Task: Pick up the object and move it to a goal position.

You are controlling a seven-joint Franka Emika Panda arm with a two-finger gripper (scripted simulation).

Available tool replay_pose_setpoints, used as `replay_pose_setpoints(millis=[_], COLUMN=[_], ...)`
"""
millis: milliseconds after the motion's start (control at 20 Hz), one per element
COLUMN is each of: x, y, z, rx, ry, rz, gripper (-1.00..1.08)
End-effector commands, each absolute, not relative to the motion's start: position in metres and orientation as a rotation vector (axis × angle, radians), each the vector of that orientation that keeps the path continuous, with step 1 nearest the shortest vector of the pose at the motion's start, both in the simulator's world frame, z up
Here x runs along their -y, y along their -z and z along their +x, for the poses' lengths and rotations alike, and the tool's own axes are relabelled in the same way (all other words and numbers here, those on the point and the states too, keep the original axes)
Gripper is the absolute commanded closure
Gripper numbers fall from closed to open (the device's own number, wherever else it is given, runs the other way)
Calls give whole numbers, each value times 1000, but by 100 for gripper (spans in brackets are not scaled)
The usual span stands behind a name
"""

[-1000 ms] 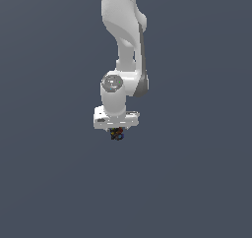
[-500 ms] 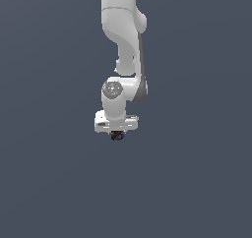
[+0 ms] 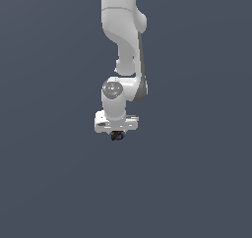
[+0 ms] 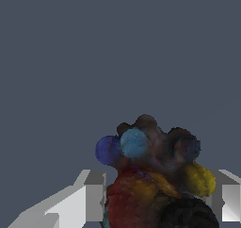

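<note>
arm: I see my white Panda arm (image 3: 123, 45) coming down from the top of the exterior view, wrist pointing down, end effector at its lowest tip.
left finger: in the wrist view the pale grey finger (image 4: 89, 194) sits right against one side of the lump.
end effector: the end effector (image 3: 117, 133) is clenched on the object, fingers on both flanks of it; in the exterior view the fingers are too small to make out, only the white hand body shows.
object: the object (image 3: 117, 135) is pinned between the fingers, poking out just below the hand in the exterior view. In the wrist view the object (image 4: 155, 175) fills the gap between the fingers: dark lumpy cluster, blue and light-blue bumps on the far side, a red patch near the camera, a yellow lobe toward the other finger, a black lump lowest in view.
right finger: second pale finger (image 4: 226, 199), touching or just beside the yellow lobe, partly cut off by the frame edge.
background: flat dark grey-blue all around (image 3: 197, 183); I can't tell whether it is a tabletop or how the object sits relative to it.
</note>
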State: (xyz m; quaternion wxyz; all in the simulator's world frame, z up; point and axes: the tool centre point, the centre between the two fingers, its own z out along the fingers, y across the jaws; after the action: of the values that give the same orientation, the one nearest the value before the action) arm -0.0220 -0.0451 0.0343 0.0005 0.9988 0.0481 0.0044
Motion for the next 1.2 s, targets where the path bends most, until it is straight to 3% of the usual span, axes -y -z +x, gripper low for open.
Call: replay_pose_setpoints(millis=[0,550,1150], x=[45,43,38], y=[-35,-75,-184], z=[-22,-10,23], rx=[-152,-152,-152], ry=[-14,-13,-9], rz=[3137,3137,3137], gripper=[108,108,108])
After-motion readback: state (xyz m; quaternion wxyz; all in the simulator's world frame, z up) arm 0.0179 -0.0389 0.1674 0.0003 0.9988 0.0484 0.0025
